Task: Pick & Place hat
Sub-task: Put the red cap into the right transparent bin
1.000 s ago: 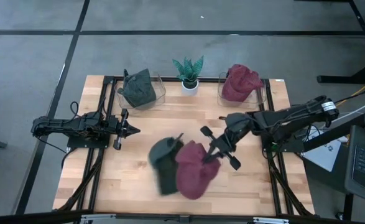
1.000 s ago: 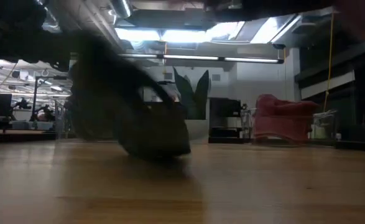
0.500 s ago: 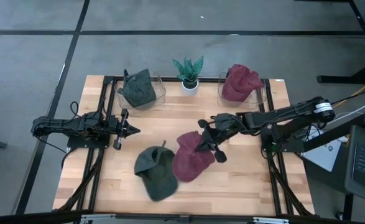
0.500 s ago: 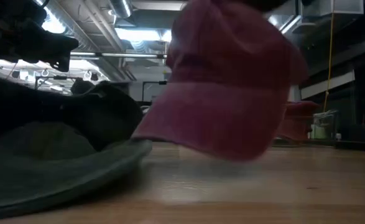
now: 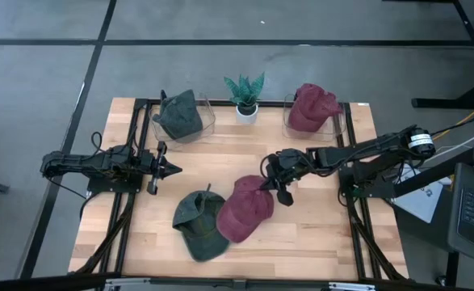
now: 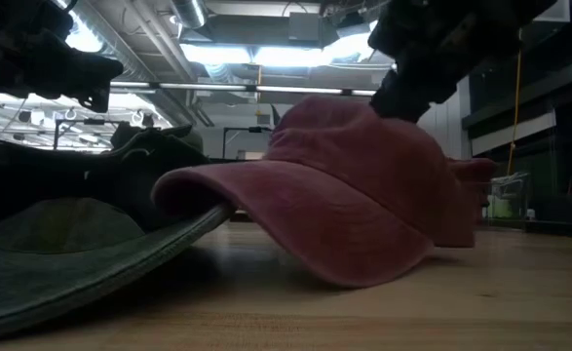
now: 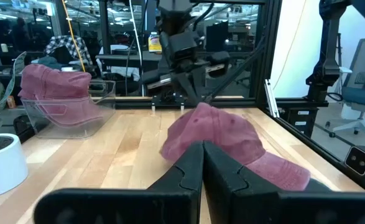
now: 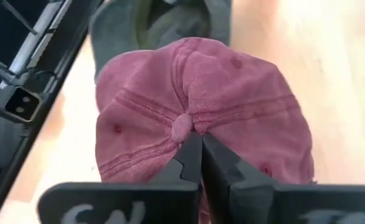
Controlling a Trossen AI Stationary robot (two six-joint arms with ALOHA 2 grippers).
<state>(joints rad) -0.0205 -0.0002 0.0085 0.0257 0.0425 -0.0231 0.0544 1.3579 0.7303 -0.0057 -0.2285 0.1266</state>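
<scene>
Red hat [image 5: 245, 214] lying on table [image 5: 317, 234], brim overlapping green hat [image 5: 198, 224] on its left. Right gripper [image 5: 274, 184] nearer, gripping red hat's crown, fingers closed on its cloth; crown button just ahead of fingertips. Left gripper [image 5: 172, 169] waiting well apart, fingers closed.

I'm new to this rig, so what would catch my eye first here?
The red hat at mid-table, its brim lying over a green hat, with the right claw at its crown, fingers together. Behind them, a green hat in the left bin and a red one in the right bin flank a small plant. The left claw waits shut at the left.
</scene>
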